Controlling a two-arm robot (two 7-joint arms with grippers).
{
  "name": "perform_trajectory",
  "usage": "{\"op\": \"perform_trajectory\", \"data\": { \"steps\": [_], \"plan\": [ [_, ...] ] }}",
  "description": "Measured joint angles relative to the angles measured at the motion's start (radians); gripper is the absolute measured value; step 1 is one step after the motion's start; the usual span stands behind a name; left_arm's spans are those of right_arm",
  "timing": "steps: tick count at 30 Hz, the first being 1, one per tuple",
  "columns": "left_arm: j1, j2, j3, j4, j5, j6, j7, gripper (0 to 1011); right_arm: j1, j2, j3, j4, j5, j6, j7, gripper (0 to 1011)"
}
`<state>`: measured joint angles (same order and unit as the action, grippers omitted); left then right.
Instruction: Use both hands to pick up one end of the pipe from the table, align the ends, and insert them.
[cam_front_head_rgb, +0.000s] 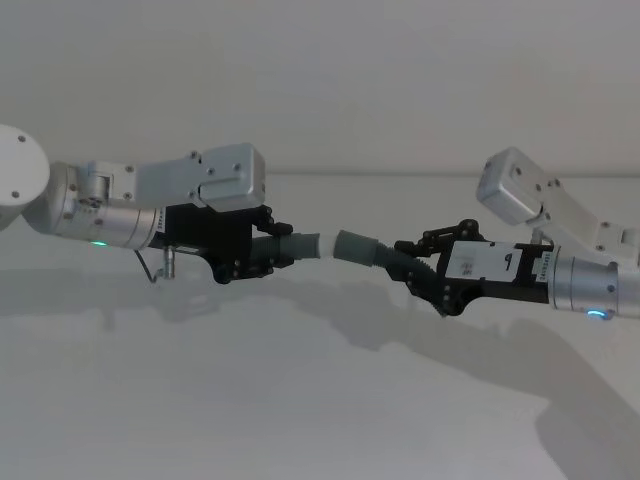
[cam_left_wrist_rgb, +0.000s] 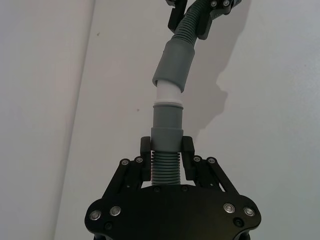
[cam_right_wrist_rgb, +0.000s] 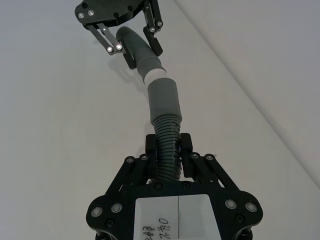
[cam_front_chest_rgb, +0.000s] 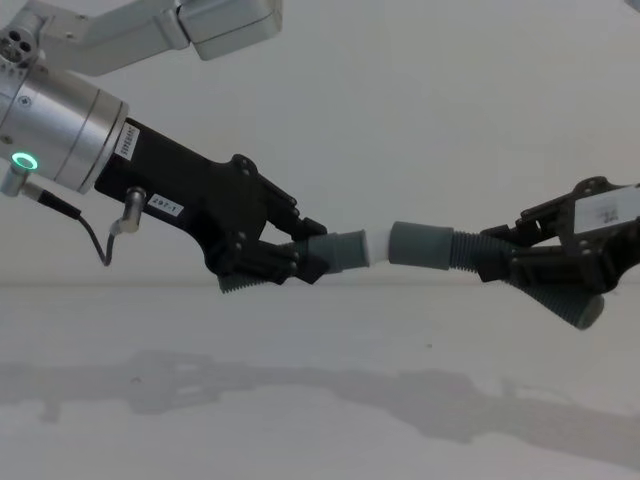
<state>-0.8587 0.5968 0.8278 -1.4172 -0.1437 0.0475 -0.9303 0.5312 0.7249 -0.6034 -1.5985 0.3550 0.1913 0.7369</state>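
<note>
Clamped on the rear of the smooth cuff, where the ribbed hose begins, the left gripper (cam_left_wrist_rgb: 166, 156) holds the pipe piece with the white tip (cam_left_wrist_rgb: 166, 93), and the right gripper (cam_right_wrist_rgb: 170, 149) grips the piece with the wider cuff (cam_right_wrist_rgb: 163, 102). Both pieces hang above the table (cam_front_head_rgb: 300, 400). Pickup and alignment look done; the tip sits just inside the cuff's mouth, so pushing home remains. Beyond the matte white surface rises a bare pale wall (cam_front_head_rgb: 320, 80).

The white table (cam_front_head_rgb: 300, 400) lies below both grippers; on it fall their grey shadows.
</note>
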Motion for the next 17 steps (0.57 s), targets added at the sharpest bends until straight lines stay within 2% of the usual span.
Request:
{"op": "perform_trajectory", "data": {
  "steps": [17],
  "plan": [
    [-0.001,-0.001,0.001,-0.004,0.000,-0.001,0.000,348,0.001,0.001,-0.003,-0.002,-0.001,0.000,0.002,273]
  ]
}}
